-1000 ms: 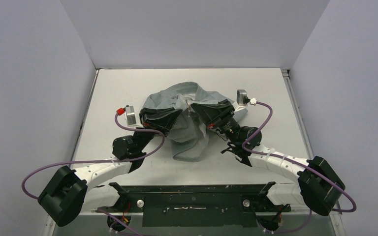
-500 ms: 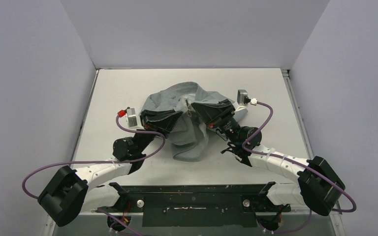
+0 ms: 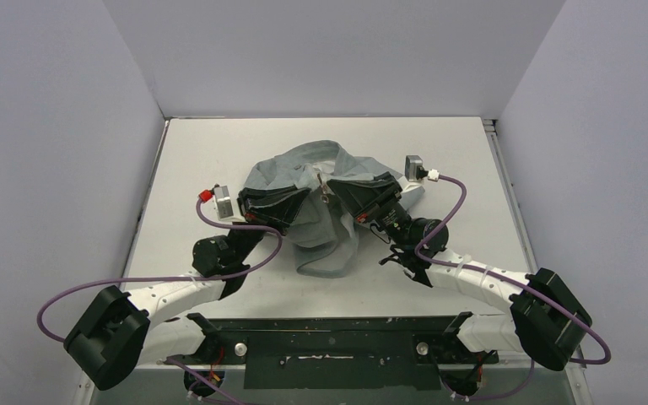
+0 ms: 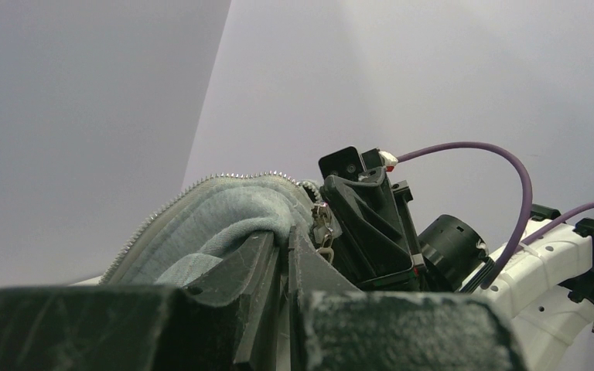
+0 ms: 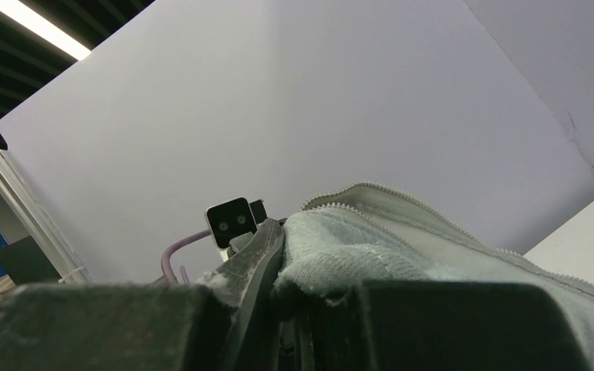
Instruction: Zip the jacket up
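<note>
Two arms, same build: left arm and right arm have white link shells between chunky black joint housings. A purple cable runs in loose loops along each arm. The left wrist has a small grey camera block with a red plug; the right-wrist block has a white plug. Black base plate joins both mounts, with two silver bolts and paint scraped white in spots. Left gripper is black plastic, edges scuffed pale (well worn).
</note>
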Available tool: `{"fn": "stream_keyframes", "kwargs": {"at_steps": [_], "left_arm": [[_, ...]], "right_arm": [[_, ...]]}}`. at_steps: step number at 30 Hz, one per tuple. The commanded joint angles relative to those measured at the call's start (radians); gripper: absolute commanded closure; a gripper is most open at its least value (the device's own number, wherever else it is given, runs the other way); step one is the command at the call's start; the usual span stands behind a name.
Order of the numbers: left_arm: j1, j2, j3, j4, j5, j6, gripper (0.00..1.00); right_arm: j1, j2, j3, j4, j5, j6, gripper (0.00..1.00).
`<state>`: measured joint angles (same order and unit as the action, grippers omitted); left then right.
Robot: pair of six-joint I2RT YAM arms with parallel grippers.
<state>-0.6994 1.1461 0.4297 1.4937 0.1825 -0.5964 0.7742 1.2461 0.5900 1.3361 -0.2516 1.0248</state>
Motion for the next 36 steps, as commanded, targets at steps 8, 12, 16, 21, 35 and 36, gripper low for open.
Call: {"fn": "stream_keyframes", "kwargs": {"at_steps": [8, 12, 16, 21, 35, 36], "left_arm": [[-0.005, -0.013, 0.024, 0.262, 0.016, 0.012, 1.00], [-0.005, -0.013, 0.020, 0.262, 0.025, 0.008, 1.00], [-0.006, -0.013, 0.018, 0.262, 0.029, 0.006, 1.00], [-0.006, -0.010, 0.018, 0.262, 0.040, 0.004, 1.00], [-0.005, -0.005, 0.013, 0.262, 0.062, 0.001, 1.00], [-0.006, -0.004, 0.014, 0.263, 0.066, 0.000, 1.00]], "right_arm": [[0.008, -0.028, 0.010, 0.089, -0.022, 0.016, 1.00], [0.008, -0.018, 0.014, 0.096, -0.011, 0.021, 1.00], [0.007, -0.017, 0.012, 0.095, 0.002, 0.022, 1.00], [0.007, -0.022, 0.008, 0.091, 0.021, 0.024, 1.00], [0.007, -0.008, 0.024, 0.077, 0.022, 0.029, 1.00], [0.007, -0.008, 0.024, 0.077, 0.023, 0.028, 1.00]]}}
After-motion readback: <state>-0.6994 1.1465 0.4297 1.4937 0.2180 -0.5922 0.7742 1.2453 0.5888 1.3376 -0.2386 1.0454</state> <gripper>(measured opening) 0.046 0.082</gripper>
